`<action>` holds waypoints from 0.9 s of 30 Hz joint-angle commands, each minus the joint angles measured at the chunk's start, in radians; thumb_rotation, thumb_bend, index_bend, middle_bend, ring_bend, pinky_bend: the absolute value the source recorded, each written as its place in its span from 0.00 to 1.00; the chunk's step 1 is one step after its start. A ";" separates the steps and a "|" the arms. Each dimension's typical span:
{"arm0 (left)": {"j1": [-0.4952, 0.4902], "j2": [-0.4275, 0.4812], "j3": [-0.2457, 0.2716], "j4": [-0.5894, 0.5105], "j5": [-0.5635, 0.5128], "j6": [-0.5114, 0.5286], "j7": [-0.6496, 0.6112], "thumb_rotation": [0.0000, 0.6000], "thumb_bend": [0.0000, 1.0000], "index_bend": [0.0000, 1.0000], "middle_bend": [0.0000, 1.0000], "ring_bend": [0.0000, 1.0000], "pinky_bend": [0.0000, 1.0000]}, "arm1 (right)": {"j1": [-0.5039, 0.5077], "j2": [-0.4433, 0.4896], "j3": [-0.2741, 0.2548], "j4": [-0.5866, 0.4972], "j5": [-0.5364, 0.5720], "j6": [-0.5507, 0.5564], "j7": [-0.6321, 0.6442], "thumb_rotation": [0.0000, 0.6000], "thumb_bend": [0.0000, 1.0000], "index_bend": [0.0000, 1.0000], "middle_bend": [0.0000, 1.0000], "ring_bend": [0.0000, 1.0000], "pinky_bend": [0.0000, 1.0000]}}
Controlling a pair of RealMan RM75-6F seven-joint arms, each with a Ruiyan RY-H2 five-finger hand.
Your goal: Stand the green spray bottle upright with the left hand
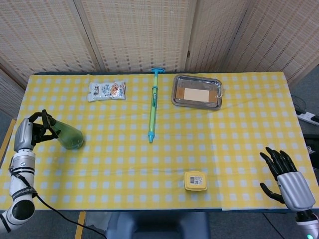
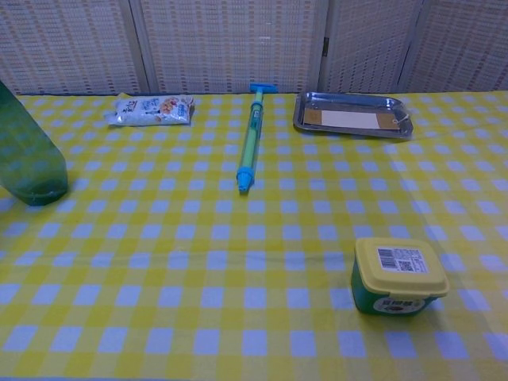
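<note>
The green spray bottle [image 1: 70, 136] stands on its base near the table's left edge. In the chest view the green spray bottle [image 2: 30, 163] is upright at the far left, its top cut off by the frame. My left hand [image 1: 26, 134] is just left of the bottle, its dark fingers [image 1: 44, 125] curled around the bottle's top, which they hide. The chest view does not show this hand. My right hand [image 1: 289, 180] hangs open off the table's front right corner, holding nothing.
A blue-green syringe-like pump [image 1: 153, 105] lies along the middle. A snack packet [image 1: 106, 90] is at the back left and a metal tray [image 1: 197, 91] at the back right. A yellow-lidded tub [image 1: 195, 180] sits near the front edge.
</note>
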 commanded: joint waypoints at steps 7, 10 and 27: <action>0.064 0.009 0.040 0.058 0.070 -0.036 -0.105 1.00 0.19 0.36 1.00 1.00 1.00 | -0.001 -0.001 -0.001 -0.001 0.000 -0.001 -0.001 1.00 0.33 0.00 0.00 0.00 0.00; 0.094 0.017 0.064 0.077 0.136 -0.035 -0.145 1.00 0.20 0.34 1.00 1.00 1.00 | -0.001 0.002 -0.003 -0.003 0.000 -0.004 0.000 1.00 0.33 0.00 0.00 0.00 0.00; 0.419 0.047 0.489 0.065 0.816 0.419 -0.038 1.00 0.20 0.35 0.31 0.18 0.13 | 0.000 -0.008 0.001 -0.009 0.005 -0.008 -0.033 1.00 0.33 0.00 0.00 0.00 0.00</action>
